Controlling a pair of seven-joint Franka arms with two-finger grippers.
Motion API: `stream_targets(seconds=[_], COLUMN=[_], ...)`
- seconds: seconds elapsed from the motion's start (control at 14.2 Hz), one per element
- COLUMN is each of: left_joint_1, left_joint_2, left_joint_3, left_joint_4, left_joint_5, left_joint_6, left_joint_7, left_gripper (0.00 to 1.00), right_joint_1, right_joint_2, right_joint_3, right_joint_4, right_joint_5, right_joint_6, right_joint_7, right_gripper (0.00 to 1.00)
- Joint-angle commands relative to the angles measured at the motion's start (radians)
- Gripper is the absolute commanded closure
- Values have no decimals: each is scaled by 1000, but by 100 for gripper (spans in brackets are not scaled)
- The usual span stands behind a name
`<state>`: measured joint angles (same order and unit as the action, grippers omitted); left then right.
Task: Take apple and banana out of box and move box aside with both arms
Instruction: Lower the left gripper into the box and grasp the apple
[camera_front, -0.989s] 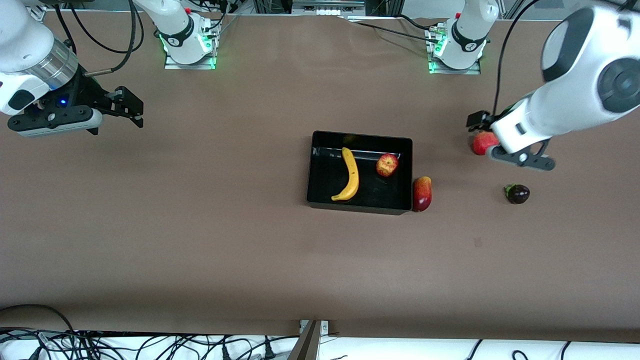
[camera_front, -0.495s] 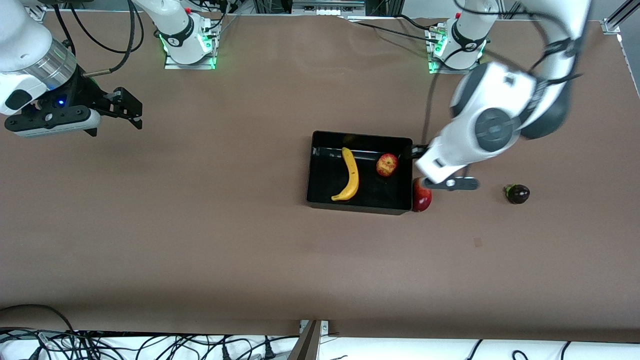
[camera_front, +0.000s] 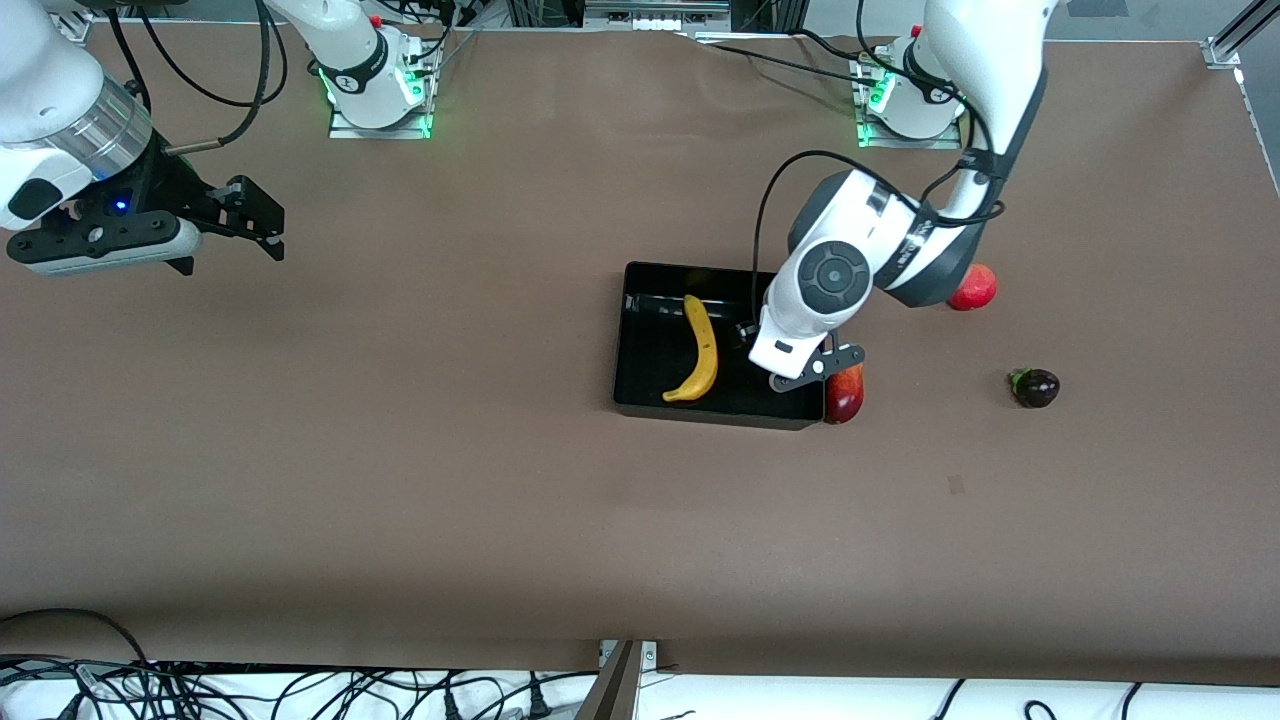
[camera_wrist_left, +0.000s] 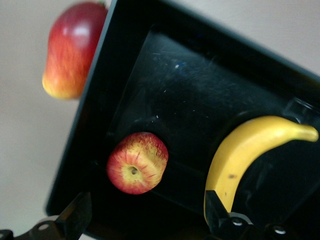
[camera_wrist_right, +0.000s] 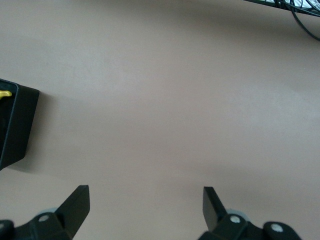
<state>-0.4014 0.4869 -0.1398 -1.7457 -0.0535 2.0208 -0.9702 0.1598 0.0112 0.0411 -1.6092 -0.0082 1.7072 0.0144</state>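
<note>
The black box (camera_front: 700, 412) sits mid-table. In it lie the yellow banana (camera_front: 701, 352) and, hidden under the left arm in the front view, the red and yellow apple (camera_wrist_left: 137, 162). My left gripper (camera_front: 770, 350) hangs open over the box's end toward the left arm's base. In the left wrist view its fingers (camera_wrist_left: 80, 212) straddle bare box (camera_wrist_left: 95, 110) floor beside the apple, with the banana (camera_wrist_left: 250, 152) by one fingertip. My right gripper (camera_front: 262, 218) waits open and empty above bare table at the right arm's end. Its wrist view shows a box corner (camera_wrist_right: 15, 125).
A red and yellow mango-like fruit (camera_front: 845, 390) lies against the box's outer wall, also seen from the left wrist (camera_wrist_left: 72, 50). A red round fruit (camera_front: 973, 288) and a small dark purple fruit (camera_front: 1035, 387) lie toward the left arm's end. Cables run along the front edge.
The left arm has swung from over the red round fruit to over the box, gripper still open. The right arm has stayed in place.
</note>
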Motion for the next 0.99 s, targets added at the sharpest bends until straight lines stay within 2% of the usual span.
stream_targets(seconds=[0.0, 0.14, 0.35, 0.92], left_joint_1=[-33, -42, -37, -30], left_joint_2=[-15, 5, 10, 30], left_joint_3=[11, 11, 11, 12], left_joint_4=[-57, -69, -135, -137], left_joint_5=[38, 43, 98, 138], left_joint_6=[49, 58, 159, 161], left_joint_7=[-180, -209, -213, -162], left_gripper=[0, 0, 0, 0], right_joint_1=[4, 4, 6, 15], right_joint_2=[-2, -4, -2, -2], right_joint_3=[-1, -3, -1, 2], right_joint_4=[2, 2, 2, 2], right_joint_5=[-16, -16, -18, -19], right_joint_6=[-6, -8, 0, 8], right_joint_7=[4, 4, 6, 6], right_gripper=[0, 0, 0, 0])
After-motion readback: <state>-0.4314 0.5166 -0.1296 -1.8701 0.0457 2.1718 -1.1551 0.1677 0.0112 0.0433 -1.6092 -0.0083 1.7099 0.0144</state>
